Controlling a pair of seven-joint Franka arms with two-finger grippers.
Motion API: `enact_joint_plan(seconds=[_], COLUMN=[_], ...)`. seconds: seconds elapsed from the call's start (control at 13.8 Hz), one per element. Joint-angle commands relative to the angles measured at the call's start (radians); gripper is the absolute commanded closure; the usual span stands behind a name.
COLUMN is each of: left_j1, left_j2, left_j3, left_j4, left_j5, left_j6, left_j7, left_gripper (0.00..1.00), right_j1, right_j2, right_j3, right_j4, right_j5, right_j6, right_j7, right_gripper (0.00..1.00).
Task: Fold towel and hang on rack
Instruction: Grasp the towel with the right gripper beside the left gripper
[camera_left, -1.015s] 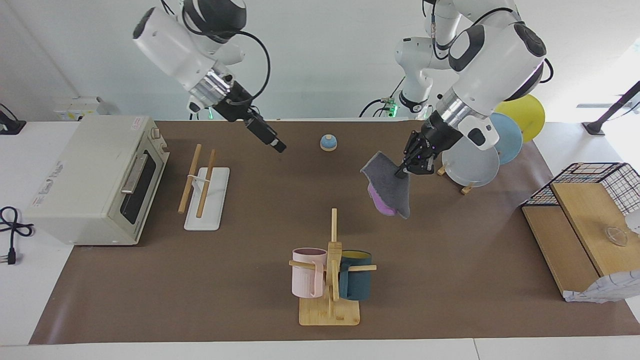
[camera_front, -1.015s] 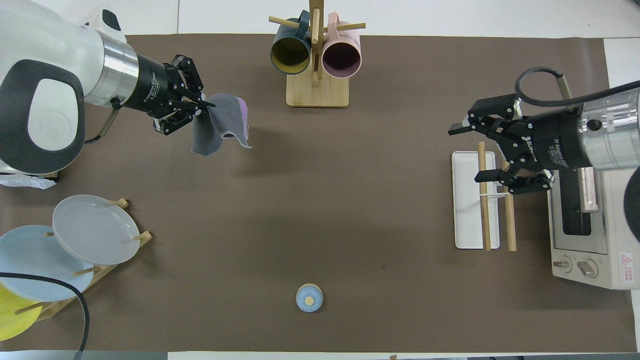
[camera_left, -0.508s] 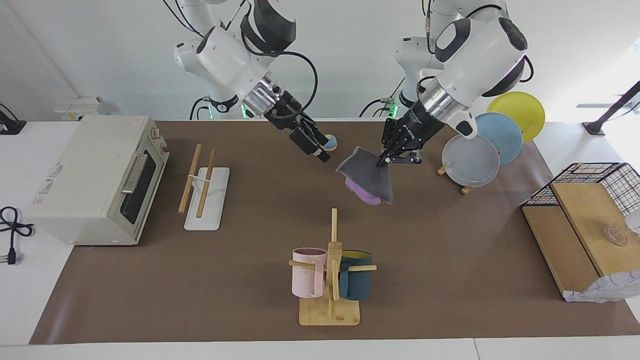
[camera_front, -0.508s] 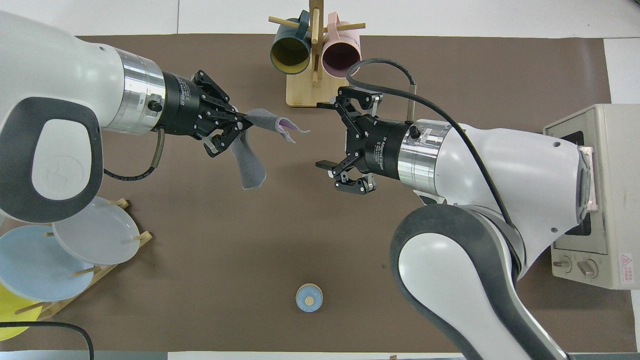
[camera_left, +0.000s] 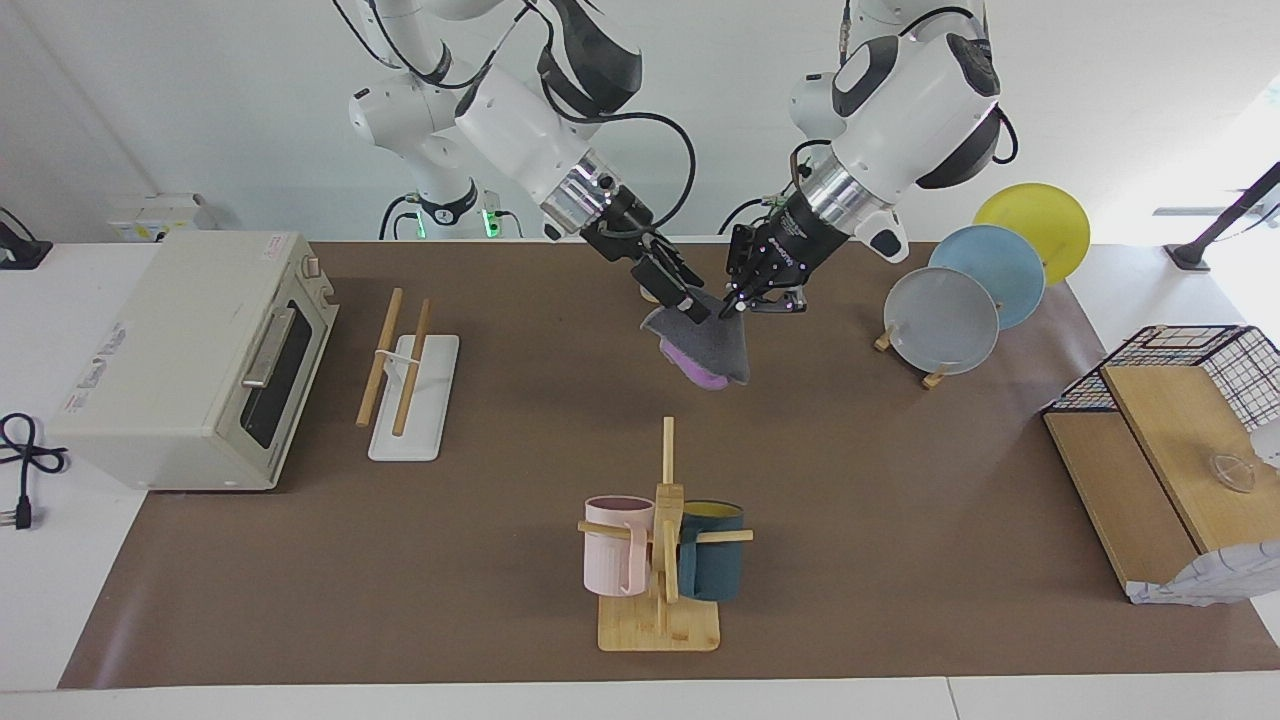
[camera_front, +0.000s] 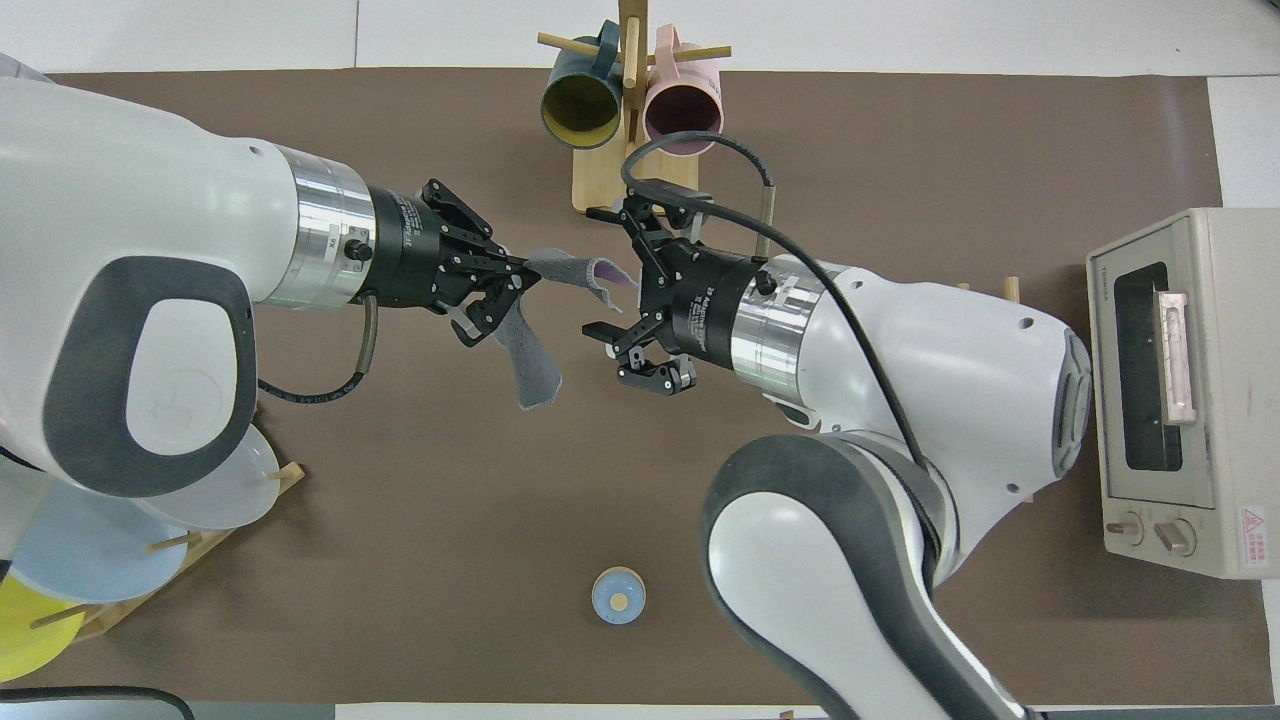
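My left gripper (camera_left: 737, 304) (camera_front: 520, 276) is shut on one corner of the towel (camera_left: 708, 346) (camera_front: 537, 356) and holds it in the air over the middle of the table. The towel hangs folded, dark grey outside with purple showing at its lower edge. My right gripper (camera_left: 690, 301) (camera_front: 606, 274) is open at the towel's free upper corner, its fingers on either side of that corner. The rack (camera_left: 398, 358), two wooden rods on a white base, stands beside the toaster oven toward the right arm's end. In the overhead view my right arm hides nearly all of the rack.
A toaster oven (camera_left: 190, 360) (camera_front: 1180, 380) sits at the right arm's end. A mug stand (camera_left: 660, 560) (camera_front: 630, 130) stands farther from the robots than the towel. A plate stand (camera_left: 960, 300) and a wire basket with boards (camera_left: 1170, 420) are at the left arm's end. A small blue knob (camera_front: 618, 596) lies near the robots.
My left gripper carried the towel toward the table's middle. My right arm swung from over the rack to the towel's free corner, its gripper staying open.
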Motion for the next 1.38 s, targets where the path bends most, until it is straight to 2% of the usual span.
enact_joint_plan(seconds=[0.0,0.15,0.22,0.29,0.58,0.65,1.23,1.31], left_j1=[-0.008,-0.005,-0.005,-0.004,0.001,0.001,-0.010,-0.011], left_j2=[-0.032,-0.032,-0.032,-0.032,-0.032,-0.032,-0.041,-0.051], left_j3=[0.010,0.010,0.010,0.010,0.010,0.010,0.010,0.010], left_j4=[-0.040,-0.038,-0.037,-0.035,-0.030,-0.030,-0.036,-0.046], left_j5=[-0.019,-0.019,-0.019,-0.020,-0.019,-0.019,-0.015,-0.015], left_j6=[0.023,0.023,0.023,0.023,0.023,0.021,0.012,0.009], left_j7=[-0.018,-0.020,-0.021,-0.023,-0.038,-0.038,-0.035,-0.024], left_gripper=[1.00,1.00,1.00,1.00,1.00,1.00,1.00,0.79], right_j1=[-0.005,-0.013,-0.017,-0.017,-0.016,-0.017,-0.034,-0.036], right_j2=[0.006,0.016,0.023,0.029,0.029,0.030,0.033,0.032], right_j3=[-0.003,-0.003,-0.003,-0.003,-0.003,-0.003,-0.005,-0.006], right_j4=[0.011,0.016,0.019,0.022,0.022,0.025,0.048,0.045], right_j5=[0.019,0.019,0.019,0.019,0.019,0.019,0.016,0.010], right_j6=[0.004,0.009,0.012,0.012,0.007,0.006,-0.046,-0.055], right_j7=[-0.003,-0.011,-0.020,-0.024,-0.037,-0.037,-0.046,-0.078], right_gripper=[0.00,0.00,0.03,0.14,0.92,1.00,1.00,1.00])
